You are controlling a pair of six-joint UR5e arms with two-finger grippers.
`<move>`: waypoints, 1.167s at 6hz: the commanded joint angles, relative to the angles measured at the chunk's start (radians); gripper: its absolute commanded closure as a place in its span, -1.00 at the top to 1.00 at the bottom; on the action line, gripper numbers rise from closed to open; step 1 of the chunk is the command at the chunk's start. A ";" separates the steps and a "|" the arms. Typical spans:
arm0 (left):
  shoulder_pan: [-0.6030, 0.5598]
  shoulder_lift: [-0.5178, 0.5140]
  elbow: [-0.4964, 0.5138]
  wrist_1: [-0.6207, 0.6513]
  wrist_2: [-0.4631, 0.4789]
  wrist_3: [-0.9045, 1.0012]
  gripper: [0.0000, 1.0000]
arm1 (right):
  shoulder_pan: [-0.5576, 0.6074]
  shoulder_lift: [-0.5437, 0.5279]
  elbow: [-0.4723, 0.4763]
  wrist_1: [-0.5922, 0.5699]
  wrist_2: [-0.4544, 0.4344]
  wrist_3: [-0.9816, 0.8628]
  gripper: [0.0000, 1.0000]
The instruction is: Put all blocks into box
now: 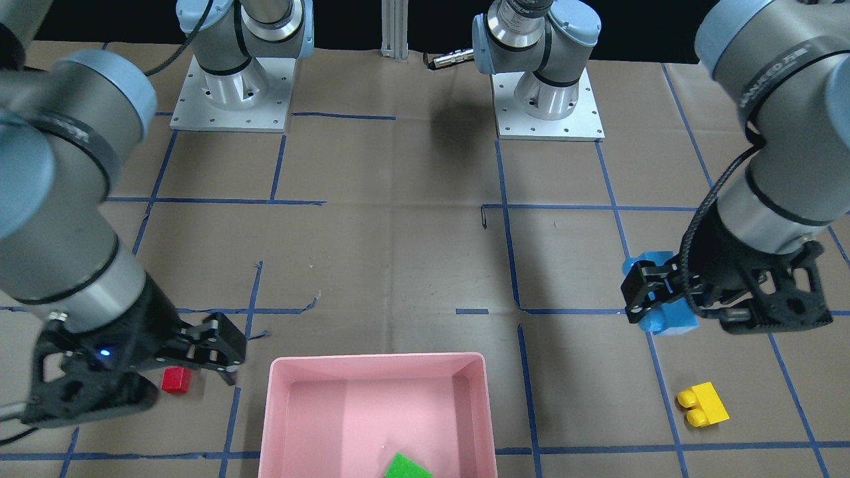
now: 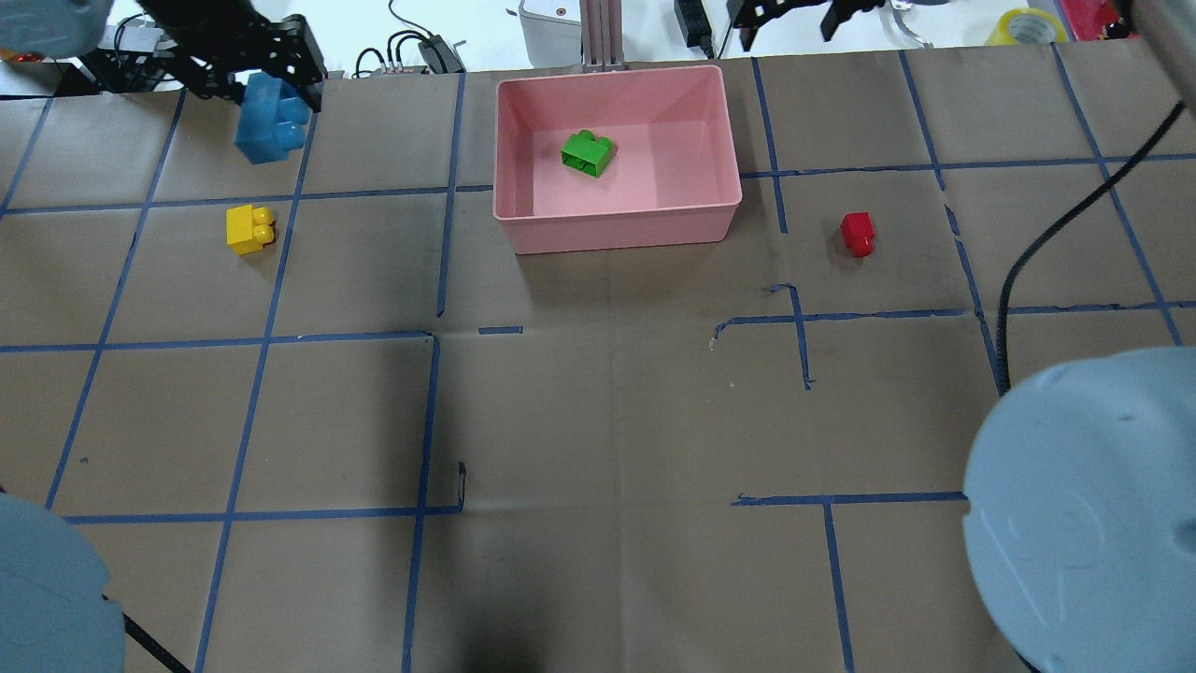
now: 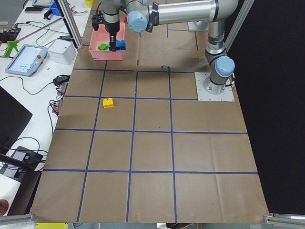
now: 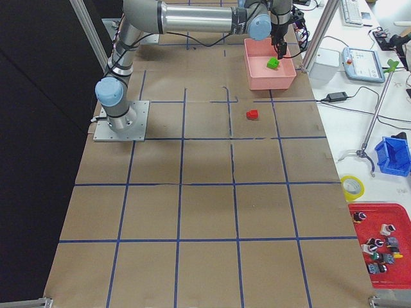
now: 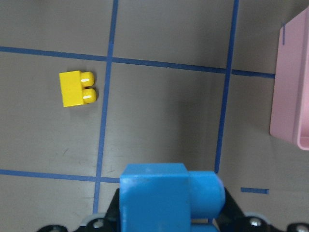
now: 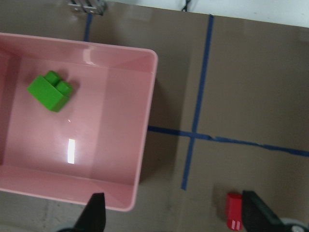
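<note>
The pink box [image 2: 619, 228] stands at the table's far middle with the green block [image 2: 587, 152] inside it. My left gripper [image 2: 280, 79] is shut on the blue block [image 2: 266, 120] and holds it above the table, left of the box; the left wrist view shows it [image 5: 159, 198] between the jaws. The yellow block [image 2: 249, 228] lies on the paper nearby. The red block [image 2: 857, 233] lies right of the box. My right gripper [image 1: 214, 358] is open and empty, above the gap between the box [image 6: 148, 96] and the red block [image 6: 234, 212].
Brown paper with a blue tape grid covers the table. The two arm bases [image 1: 229, 99] [image 1: 548, 99] stand at the robot's side. Cables and devices [image 2: 425, 51] lie beyond the far edge, behind the box.
</note>
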 commanded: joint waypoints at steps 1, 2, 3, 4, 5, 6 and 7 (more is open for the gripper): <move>-0.185 -0.171 0.157 0.023 0.006 -0.124 -0.79 | -0.111 -0.085 0.209 -0.106 -0.062 -0.060 0.99; -0.256 -0.239 0.209 0.049 0.007 -0.194 -0.79 | -0.142 -0.086 0.341 -0.270 -0.062 -0.098 0.99; -0.316 -0.302 0.230 0.119 0.010 -0.221 -0.79 | -0.147 -0.063 0.435 -0.394 -0.061 -0.085 0.99; -0.339 -0.374 0.225 0.199 0.042 -0.221 -0.78 | -0.141 -0.017 0.500 -0.569 -0.053 -0.080 0.99; -0.338 -0.408 0.225 0.218 0.074 -0.218 -0.78 | -0.129 0.052 0.538 -0.675 -0.052 -0.078 0.99; -0.332 -0.416 0.216 0.273 0.075 -0.204 -0.76 | -0.126 0.081 0.545 -0.699 -0.049 -0.078 0.99; -0.330 -0.419 0.222 0.281 0.075 -0.204 -0.47 | -0.118 0.091 0.569 -0.698 -0.052 -0.078 0.99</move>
